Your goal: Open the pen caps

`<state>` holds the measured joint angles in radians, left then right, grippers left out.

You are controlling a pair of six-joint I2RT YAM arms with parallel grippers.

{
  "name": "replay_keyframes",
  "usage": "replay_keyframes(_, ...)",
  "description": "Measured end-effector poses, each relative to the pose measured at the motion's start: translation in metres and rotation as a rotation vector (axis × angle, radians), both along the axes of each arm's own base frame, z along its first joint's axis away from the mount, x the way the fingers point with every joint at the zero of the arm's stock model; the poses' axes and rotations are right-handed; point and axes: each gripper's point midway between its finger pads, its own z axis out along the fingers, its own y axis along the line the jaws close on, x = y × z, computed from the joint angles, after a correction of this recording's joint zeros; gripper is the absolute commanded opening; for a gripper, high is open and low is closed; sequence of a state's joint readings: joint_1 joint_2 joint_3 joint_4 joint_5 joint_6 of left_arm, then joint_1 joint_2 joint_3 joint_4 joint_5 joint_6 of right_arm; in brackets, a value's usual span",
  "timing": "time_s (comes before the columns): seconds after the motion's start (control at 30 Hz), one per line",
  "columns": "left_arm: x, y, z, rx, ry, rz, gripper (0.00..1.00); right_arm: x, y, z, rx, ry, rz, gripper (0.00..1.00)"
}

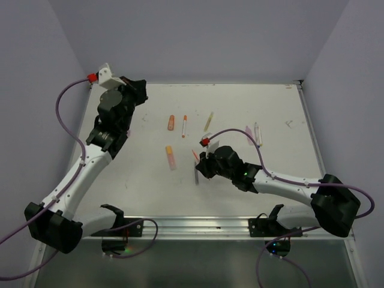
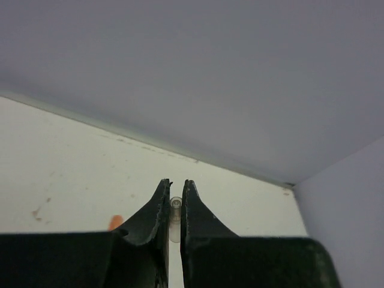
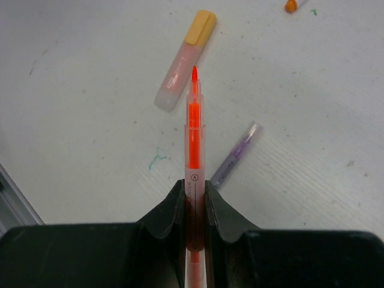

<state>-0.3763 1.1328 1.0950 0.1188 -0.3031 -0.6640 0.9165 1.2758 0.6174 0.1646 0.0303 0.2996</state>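
Right tool: the right gripper [image 3: 194, 186] is clenching the barrel of the orange pen [image 3: 193, 138], with both jaws tight against its sides. The pen is pointing away from the wrist above the middle of the table [image 1: 270, 108].

Pen tip: it is showing bare and pointed, so I am judging this pen already uncapped.

Left tool: the left gripper [image 2: 175, 186] is hanging over the far left corner, pinching a small clear cap [image 2: 174, 216] between its jaws. I am taking it for the orange pen's cap.

Step in hand: I am reading this as the end of one pull, pen in one tool and cap in the other, well apart.

On the table: a highlighter [image 3: 183, 63] wearing its yellow-orange cap [image 3: 201, 27] is lying just beyond the held tip. A lilac pen [image 3: 237, 153] is lying to its right. An orange highlighter [image 1: 171, 123] and a yellow pen [image 1: 208, 122] are lying farther back.

Next move: I am expecting both tools to set down their loads on bare table. The capped highlighter looks nearest, and it calls for one tool on the body and one on the cap.

Risk: a round barrel may be rolling once freed.
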Motion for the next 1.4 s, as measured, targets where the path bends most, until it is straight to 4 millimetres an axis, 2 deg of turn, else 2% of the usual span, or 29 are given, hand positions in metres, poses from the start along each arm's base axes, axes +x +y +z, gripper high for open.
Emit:
replay_keyframes(0.03,0.007,0.0,-0.011,0.049,0.045,0.007,0.04,0.002,-0.003,-0.002,-0.014,0.0,-0.019,0.0)
replay_keyframes(0.1,0.018,0.002,-0.044,0.16,0.159,0.017,0.05,0.006,-0.011,-0.006,-0.045,-0.001,-0.056,0.0)
replay_keyframes(0.13,0.024,0.004,-0.074,0.24,0.25,0.02,0.06,0.007,-0.014,-0.008,-0.059,-0.002,-0.074,0.0)
replay_keyframes(0.17,0.026,0.006,-0.087,0.271,0.29,0.022,0.06,0.009,-0.018,-0.009,-0.071,-0.003,-0.089,0.0)
replay_keyframes(0.23,0.03,0.012,-0.133,0.386,0.433,0.022,0.06,0.013,-0.025,-0.012,-0.097,-0.004,-0.126,0.0)
replay_keyframes(0.37,0.03,0.028,-0.211,0.567,0.69,0.011,0.07,0.019,-0.037,-0.015,-0.128,-0.003,-0.181,0.0)
replay_keyframes(0.5,0.031,0.048,-0.269,0.68,0.892,0.008,0.07,0.025,-0.046,-0.015,-0.14,-0.005,-0.229,0.0)
replay_keyframes(0.63,0.03,0.068,-0.314,0.741,1.047,0.011,0.08,0.028,-0.052,-0.016,-0.145,0.0,-0.254,0.0)
replay_keyframes(0.8,0.032,0.085,-0.339,0.773,1.141,0.02,0.11,0.032,-0.058,-0.01,-0.133,-0.009,-0.281,0.0)
replay_keyframes(1.1,0.035,0.102,-0.358,0.794,1.197,0.035,0.18,0.039,-0.065,-0.005,-0.122,-0.015,-0.313,0.0)
replay_keyframes(1.27,0.033,0.111,-0.37,0.799,1.235,0.039,0.28,0.041,-0.067,-0.005,-0.121,-0.013,-0.321,0.0)
replay_keyframes(1.4,0.034,0.114,-0.369,0.799,1.236,0.047,0.35,0.043,-0.069,-0.005,-0.12,-0.012,-0.33,0.0)
